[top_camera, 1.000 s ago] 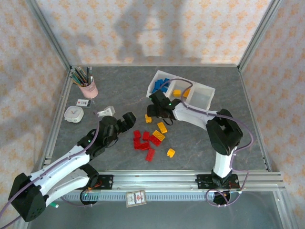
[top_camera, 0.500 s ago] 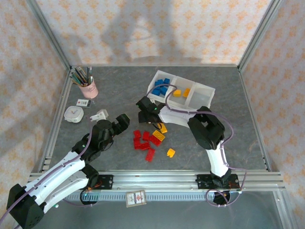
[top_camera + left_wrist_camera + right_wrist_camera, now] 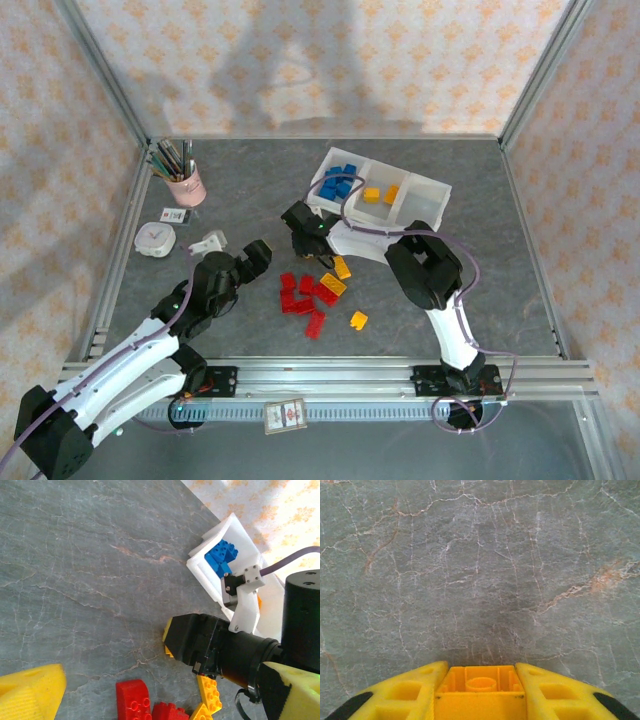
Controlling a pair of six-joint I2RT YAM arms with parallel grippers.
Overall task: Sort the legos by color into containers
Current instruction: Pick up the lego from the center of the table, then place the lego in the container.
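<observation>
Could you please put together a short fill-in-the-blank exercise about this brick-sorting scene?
1. The right gripper is shut on a brick coloured ___.
2. Seen from the top camera, the bricks in the leftmost compartment of the tray are ___.
3. The loose bricks nearest the left gripper are ___.
Missing words: yellow; blue; red.
</observation>
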